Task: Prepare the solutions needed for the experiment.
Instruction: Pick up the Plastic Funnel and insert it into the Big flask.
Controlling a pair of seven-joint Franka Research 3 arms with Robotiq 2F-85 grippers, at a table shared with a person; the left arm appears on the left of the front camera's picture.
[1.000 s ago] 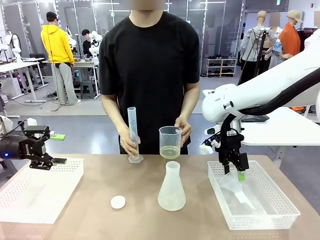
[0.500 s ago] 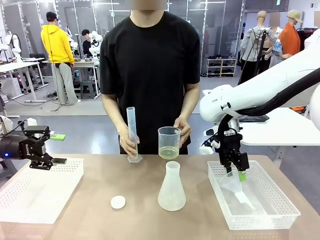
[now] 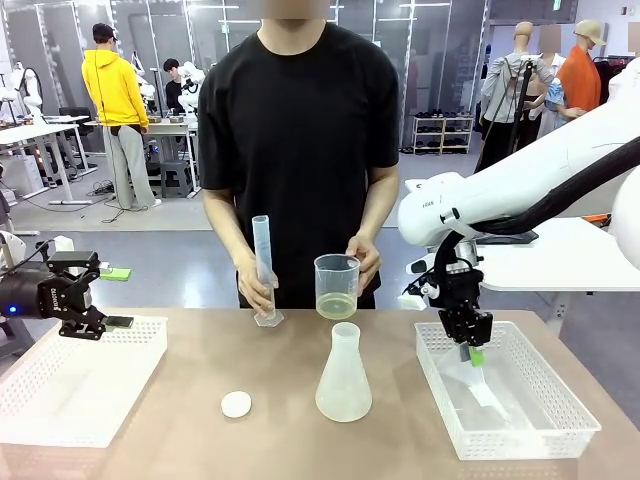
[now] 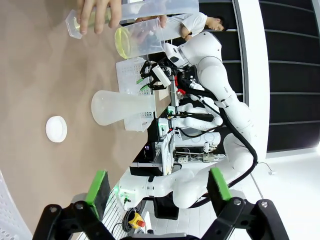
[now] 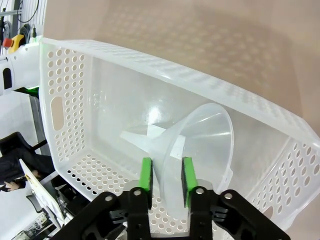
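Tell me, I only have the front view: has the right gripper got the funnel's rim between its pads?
Observer: In the right wrist view the right gripper straddles the wall of the funnel, one pad inside the mouth, one outside. I cannot tell whether it pinches yet.
Operator: How does the funnel lie?
Observer: On its side in the white basket, spout resting on the floor.
Operator: And the left gripper?
Observer: The left wrist view shows the left gripper wide open, nothing between its pads.

funnel (image 5: 205, 140) rim partly hidden by right hand (image 5: 165, 172)
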